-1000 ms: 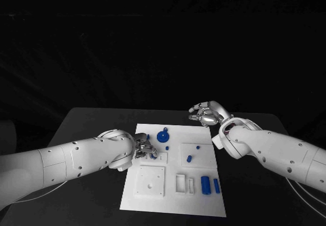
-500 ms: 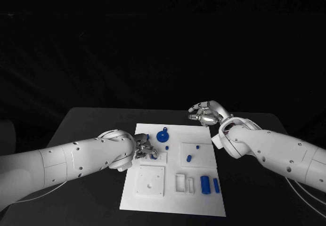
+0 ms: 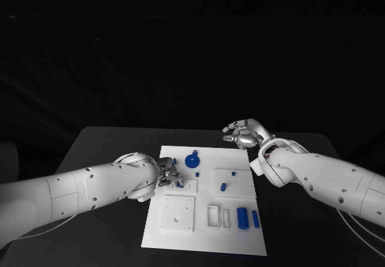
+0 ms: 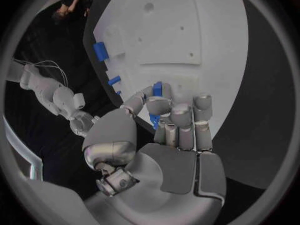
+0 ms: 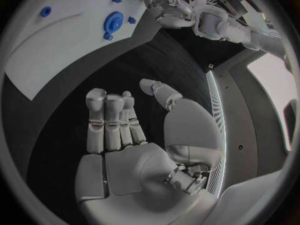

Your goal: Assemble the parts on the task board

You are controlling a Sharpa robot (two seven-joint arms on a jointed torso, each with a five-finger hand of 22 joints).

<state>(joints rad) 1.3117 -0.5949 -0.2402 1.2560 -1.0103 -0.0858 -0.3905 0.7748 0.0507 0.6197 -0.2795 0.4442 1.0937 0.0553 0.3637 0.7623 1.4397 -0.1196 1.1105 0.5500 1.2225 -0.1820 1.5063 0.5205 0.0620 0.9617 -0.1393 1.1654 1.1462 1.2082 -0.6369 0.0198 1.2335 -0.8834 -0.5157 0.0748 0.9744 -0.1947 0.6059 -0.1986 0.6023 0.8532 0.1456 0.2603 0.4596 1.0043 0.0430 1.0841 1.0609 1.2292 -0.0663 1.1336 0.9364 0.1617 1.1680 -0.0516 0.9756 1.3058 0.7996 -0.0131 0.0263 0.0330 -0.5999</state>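
The white task board (image 3: 205,231) lies in the middle of the table. My left hand (image 3: 168,176) hovers at the board's left edge and pinches a small blue piece (image 4: 157,89) between thumb and curled fingers. My right hand (image 3: 243,134) is raised beyond the board's far right corner, its fingers curled in with nothing in them (image 5: 119,130). On the board sit a round blue disc (image 3: 192,161), a few small blue pegs (image 3: 223,186) and two blue cylinders (image 3: 243,218) near the front right. The right wrist view also shows the disc (image 5: 114,21) and my left hand (image 5: 167,11).
The black table (image 3: 104,150) extends on both sides of the board. A raised white square block (image 3: 178,212) and small white slots (image 3: 213,216) sit on the board's near half. My right forearm (image 3: 321,178) crosses above the table's right side.
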